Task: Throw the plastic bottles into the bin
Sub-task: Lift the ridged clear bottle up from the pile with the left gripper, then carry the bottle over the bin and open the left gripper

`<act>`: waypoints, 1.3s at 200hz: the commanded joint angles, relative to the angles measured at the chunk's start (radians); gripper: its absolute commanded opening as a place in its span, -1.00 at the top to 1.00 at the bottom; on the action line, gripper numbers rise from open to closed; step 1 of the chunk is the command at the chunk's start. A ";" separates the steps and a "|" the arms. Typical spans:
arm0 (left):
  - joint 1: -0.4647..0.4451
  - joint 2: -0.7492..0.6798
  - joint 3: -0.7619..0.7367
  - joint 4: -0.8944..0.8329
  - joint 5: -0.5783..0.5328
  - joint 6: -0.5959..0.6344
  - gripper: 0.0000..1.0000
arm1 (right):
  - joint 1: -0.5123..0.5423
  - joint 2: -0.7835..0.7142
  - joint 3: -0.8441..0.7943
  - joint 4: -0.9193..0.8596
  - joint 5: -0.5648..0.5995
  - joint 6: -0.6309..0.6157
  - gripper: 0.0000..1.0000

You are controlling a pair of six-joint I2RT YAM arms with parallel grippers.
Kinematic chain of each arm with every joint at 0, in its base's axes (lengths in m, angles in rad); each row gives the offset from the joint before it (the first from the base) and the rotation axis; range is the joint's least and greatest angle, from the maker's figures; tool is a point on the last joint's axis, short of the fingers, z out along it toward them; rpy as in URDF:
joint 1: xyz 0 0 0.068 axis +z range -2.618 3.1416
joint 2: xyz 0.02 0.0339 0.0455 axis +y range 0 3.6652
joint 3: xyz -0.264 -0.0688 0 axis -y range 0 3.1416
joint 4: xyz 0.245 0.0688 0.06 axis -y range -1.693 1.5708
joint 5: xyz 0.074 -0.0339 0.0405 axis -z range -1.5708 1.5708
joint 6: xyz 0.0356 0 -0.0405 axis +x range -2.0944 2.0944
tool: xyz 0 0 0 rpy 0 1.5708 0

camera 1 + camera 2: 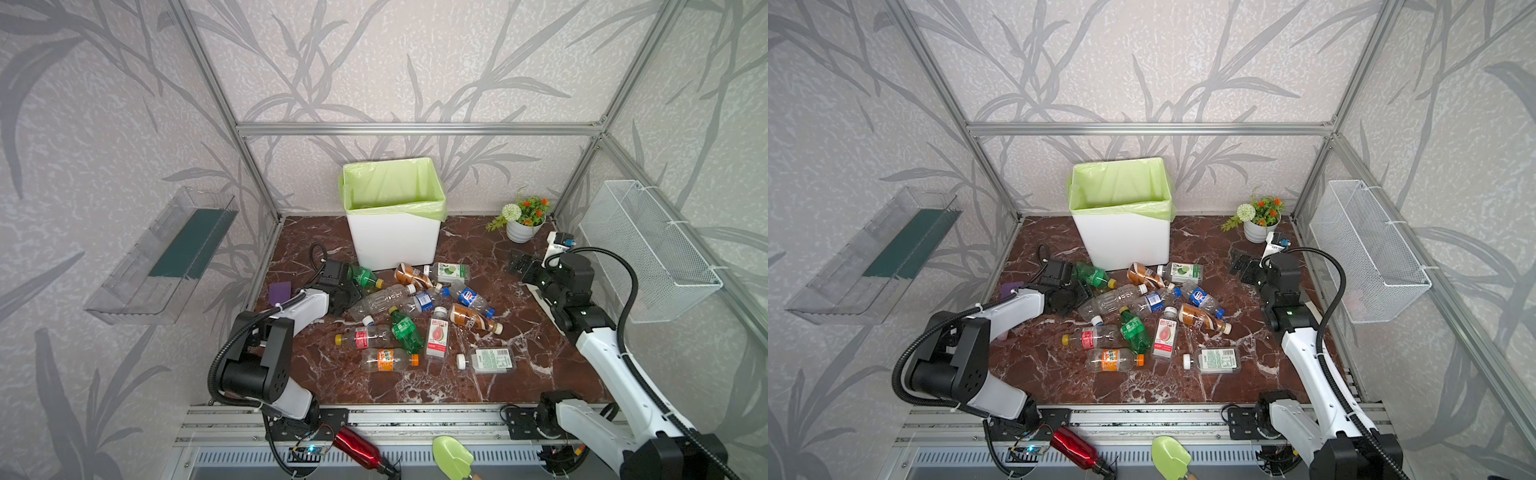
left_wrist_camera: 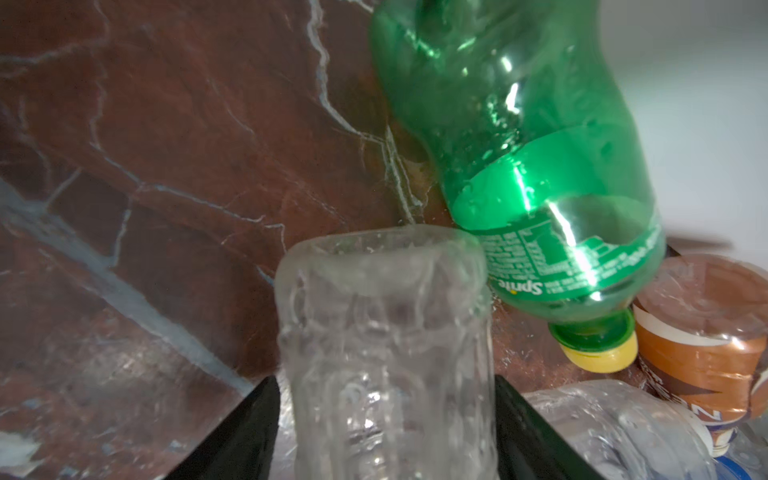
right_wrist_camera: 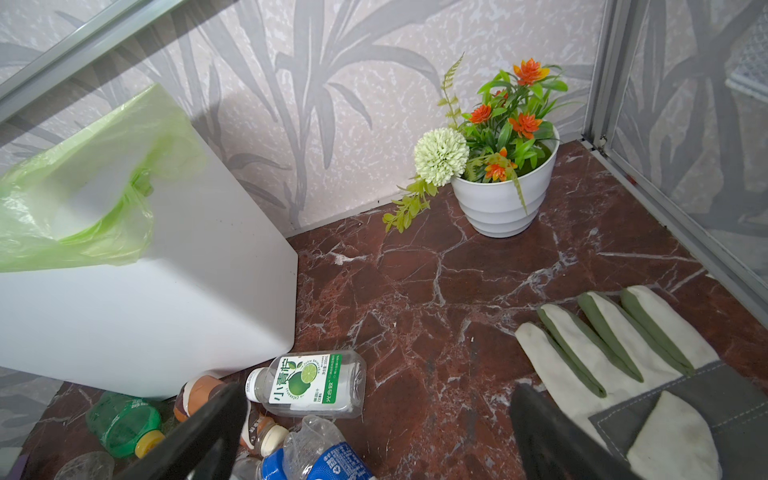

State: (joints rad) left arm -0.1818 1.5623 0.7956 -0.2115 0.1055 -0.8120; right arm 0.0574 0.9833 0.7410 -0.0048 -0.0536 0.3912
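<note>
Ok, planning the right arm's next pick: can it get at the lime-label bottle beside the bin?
Probably yes: the right gripper stands open, close to the lime-label bottle, with nothing between them.

2 white-shelled arms [image 1: 602, 353], blk joints [image 1: 270, 349], blk ribbed cables [image 1: 632, 291], blk fingers [image 2: 249, 436]

Abt 12 bottles [image 1: 405, 330], 1 bin [image 1: 392, 241], 1 plant [image 1: 527, 210], 1 glove [image 3: 623, 353].

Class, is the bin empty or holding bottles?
Looks empty: both top views show only green liner inside the bin; its floor is partly hidden.
</note>
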 commanded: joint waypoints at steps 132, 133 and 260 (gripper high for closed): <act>0.052 -0.285 0.035 -0.085 -0.136 0.007 -0.06 | -0.016 0.029 0.006 0.026 -0.014 0.013 -0.98; 0.053 -0.291 0.037 -0.086 -0.139 0.012 -0.06 | -0.016 0.030 0.006 0.026 -0.013 0.013 -0.98; 0.059 -0.330 0.943 0.096 -0.259 0.534 -0.15 | -0.130 0.007 -0.067 0.003 -0.042 0.009 -0.98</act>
State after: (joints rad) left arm -0.1230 1.1122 1.6241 -0.1650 -0.2199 -0.3233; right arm -0.0612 1.0348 0.6823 -0.0055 -0.0780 0.3939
